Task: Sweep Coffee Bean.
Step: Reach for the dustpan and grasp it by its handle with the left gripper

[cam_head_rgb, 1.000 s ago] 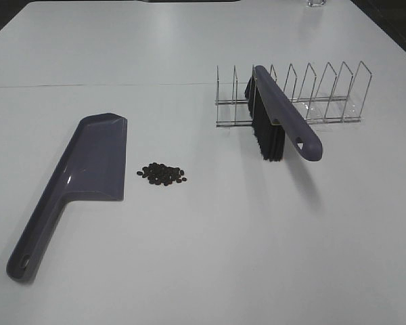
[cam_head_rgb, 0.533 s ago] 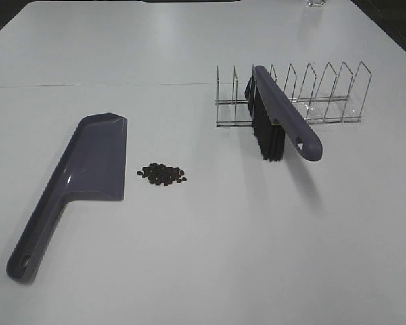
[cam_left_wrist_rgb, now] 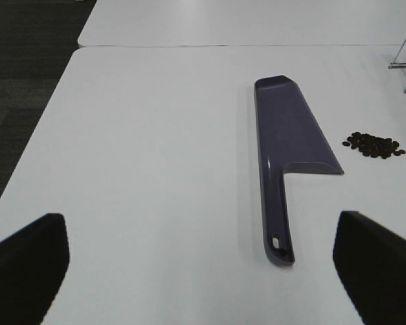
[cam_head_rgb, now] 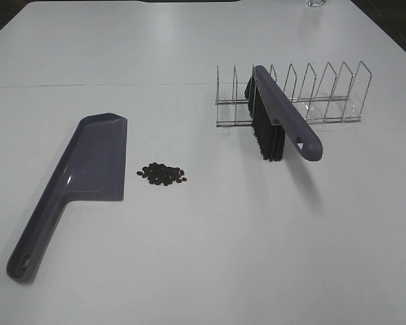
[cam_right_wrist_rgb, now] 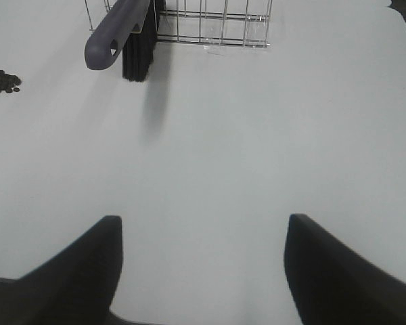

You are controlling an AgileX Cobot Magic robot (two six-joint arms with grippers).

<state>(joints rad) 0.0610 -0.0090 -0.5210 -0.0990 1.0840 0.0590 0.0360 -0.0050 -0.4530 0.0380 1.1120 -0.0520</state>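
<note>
Pincer on the left arm (cam_left_wrist_rgb: 197, 217) stands spread wide, its two dark fingers (cam_left_wrist_rgb: 27, 271) far apart with only bare counter (cam_head_rgb: 223, 257) between them; it hangs above the counter and touches nothing, facing along the handle of the purple dustpan (cam_left_wrist_rgb: 291, 128). Right pincer (cam_right_wrist_rgb: 203, 218) is likewise parted (a narrower gap than the left, going by the wrist views), fingers (cam_right_wrist_rgb: 81, 271) empty, held over bare white counter and pointed toward the brush (cam_right_wrist_rgb: 115, 34) and the wire rack (cam_right_wrist_rgb: 216, 20), both well ahead of it. Coffee bean (cam_head_rgb: 162, 174): a few dozen tiny dark brown-black ovals in one loose, flat heap on the counter, a handful strayed at the heap's rim, none stacked high. Heap lies just beside the dustpan's wide mouth end, on the side toward the brush, apart from the pan by a slim strip of counter; it is between dustpan and brush but much nearer the pan. Dustpan lies flat, handle toward the near edge in the high view. Brush leans tilted in the rack, purple handle jutting out toward the near side, black bristles (cam_head_rgb: 267, 139) hanging down to the counter. From the right wrist view the heap shows only at the frame's edge (cam_right_wrist_rgb: 0, 81), well apart from that pincer.
</note>
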